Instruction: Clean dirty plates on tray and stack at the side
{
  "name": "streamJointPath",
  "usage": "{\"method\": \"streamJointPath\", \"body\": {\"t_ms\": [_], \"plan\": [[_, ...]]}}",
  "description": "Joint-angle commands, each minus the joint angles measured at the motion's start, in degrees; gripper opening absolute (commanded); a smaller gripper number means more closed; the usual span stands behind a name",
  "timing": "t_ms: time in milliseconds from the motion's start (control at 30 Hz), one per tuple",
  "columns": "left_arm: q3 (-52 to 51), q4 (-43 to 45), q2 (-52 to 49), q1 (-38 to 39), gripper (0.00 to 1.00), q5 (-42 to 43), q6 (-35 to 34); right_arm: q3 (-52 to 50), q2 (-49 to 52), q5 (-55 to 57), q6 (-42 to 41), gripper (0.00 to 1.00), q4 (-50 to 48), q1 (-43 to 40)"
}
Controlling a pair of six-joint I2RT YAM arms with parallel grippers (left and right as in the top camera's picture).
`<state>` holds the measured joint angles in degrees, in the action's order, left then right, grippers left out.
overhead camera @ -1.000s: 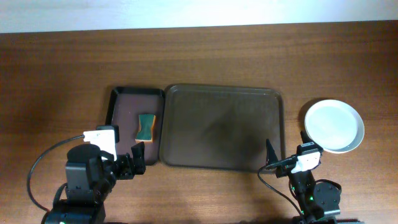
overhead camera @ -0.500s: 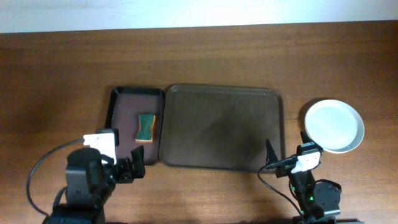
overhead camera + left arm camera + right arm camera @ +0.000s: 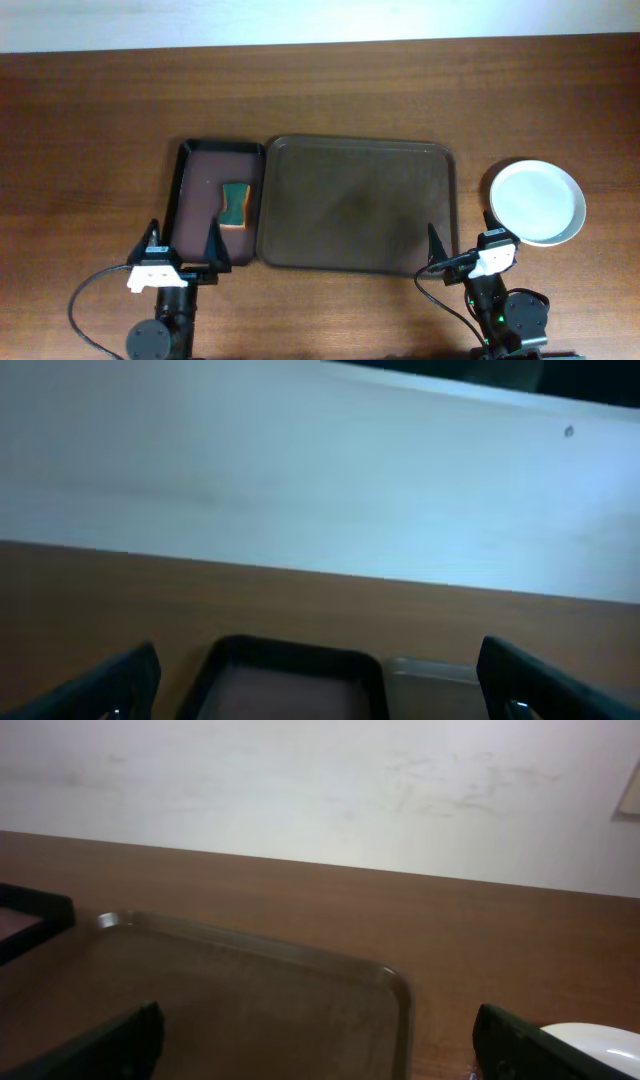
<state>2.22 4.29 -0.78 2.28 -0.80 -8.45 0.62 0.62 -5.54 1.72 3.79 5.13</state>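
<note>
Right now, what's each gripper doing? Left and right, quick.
Left gripper: open, holding nothing.
Right gripper: open, holding nothing.

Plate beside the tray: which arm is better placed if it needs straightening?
Right. The plate sits right of the tray, just beyond the open right gripper. The left gripper is by the small dark tray and would have to cross the whole tray.

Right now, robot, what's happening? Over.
Open and empty: left hand, right hand. On the tray, nothing; white plate sits on the table to its right. Nothing in the way; sponge in the small tray.
</note>
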Motion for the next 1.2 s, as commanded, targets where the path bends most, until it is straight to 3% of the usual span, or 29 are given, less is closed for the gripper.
{"method": "streamJointPath", "body": {"t_ms": [0,67,1167], "plan": [[-1.7,-0.5,0.5,-0.2,0.99,-1.4,6.6,-0.3,-0.4,-0.9,0.0,0.99,0.2,-0.4],[-1.7,-8.9,0.5,-0.2,0.99,0.0,7.0,-0.3,-0.4,-0.9,0.0,0.99,0.2,-0.4],[-1.7,-9.0,0.5,-0.2,1.0,2.1,7.0,-0.3,-0.4,-0.9,0.0,0.99,0.2,-0.4]]}}
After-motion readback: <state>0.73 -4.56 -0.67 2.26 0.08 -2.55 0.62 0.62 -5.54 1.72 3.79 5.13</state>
